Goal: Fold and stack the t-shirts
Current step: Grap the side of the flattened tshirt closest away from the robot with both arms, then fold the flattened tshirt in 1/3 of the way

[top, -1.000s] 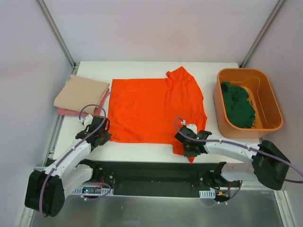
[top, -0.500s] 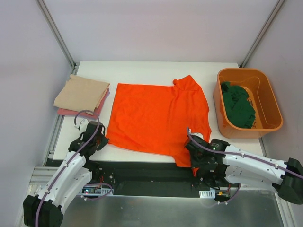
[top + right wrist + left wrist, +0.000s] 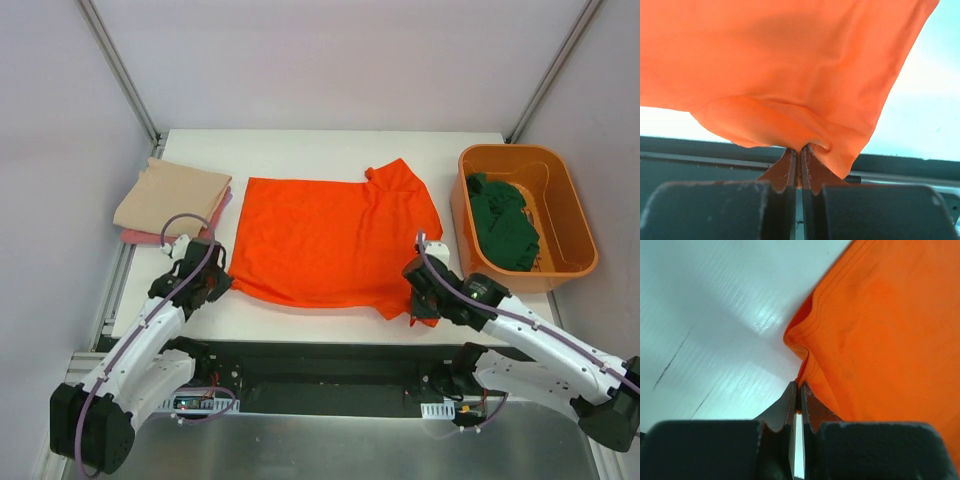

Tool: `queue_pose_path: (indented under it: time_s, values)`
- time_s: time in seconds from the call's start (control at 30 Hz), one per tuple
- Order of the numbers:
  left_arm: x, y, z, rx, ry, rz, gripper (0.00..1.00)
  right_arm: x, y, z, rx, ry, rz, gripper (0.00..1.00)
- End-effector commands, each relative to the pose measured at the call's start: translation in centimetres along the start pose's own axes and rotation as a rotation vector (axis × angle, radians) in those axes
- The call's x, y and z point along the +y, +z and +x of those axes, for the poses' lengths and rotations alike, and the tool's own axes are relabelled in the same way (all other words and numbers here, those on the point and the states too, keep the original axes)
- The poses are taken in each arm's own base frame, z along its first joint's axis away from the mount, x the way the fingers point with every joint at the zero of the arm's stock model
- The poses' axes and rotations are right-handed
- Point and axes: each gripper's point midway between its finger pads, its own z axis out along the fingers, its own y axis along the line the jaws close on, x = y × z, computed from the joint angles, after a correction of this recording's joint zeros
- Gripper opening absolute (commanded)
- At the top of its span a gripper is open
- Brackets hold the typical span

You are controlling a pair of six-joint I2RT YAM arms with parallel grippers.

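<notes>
The bright orange t-shirt (image 3: 335, 235) lies spread on the white table, one sleeve bunched at its far right. My left gripper (image 3: 213, 281) is shut on its near left corner; in the left wrist view the cloth (image 3: 880, 320) is pinched between the fingertips. My right gripper (image 3: 420, 305) is shut on its near right corner, which hangs at the table's front edge; the right wrist view shows the cloth (image 3: 790, 60) folded into the jaws. A beige t-shirt (image 3: 172, 197) lies folded on a pink t-shirt (image 3: 150, 238) at the far left. A dark green t-shirt (image 3: 505, 222) is crumpled in the bin.
A rigid orange plastic bin (image 3: 572, 195) stands at the table's right side. A black rail (image 3: 320, 365) runs along the table's near edge between the arm bases. Metal frame posts (image 3: 120, 70) rise at the back corners.
Both grippers dragged the orange shirt's near edge toward me, then back a little. The right gripper moved right and up from past the table's edge. The shirt's near corners are higher.
</notes>
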Motion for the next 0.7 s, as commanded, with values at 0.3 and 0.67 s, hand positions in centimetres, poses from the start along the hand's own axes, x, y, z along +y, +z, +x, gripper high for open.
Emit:
queue_pose_path:
  time_s: [0.3, 0.67]
  values:
    - [-4.7, 2.7, -4.9, -0.093, -0.039, -0.061, 0.0, -0.8, 2.7, -9.7, -0.135, -0.068, 0.043, 0.0]
    - [-5.3, 5.1, -6.6, -0.132, -0.035, -0.17, 0.0, -2.5, 7.3, -13.0, -0.04, -0.049, 0.124, 0.0]
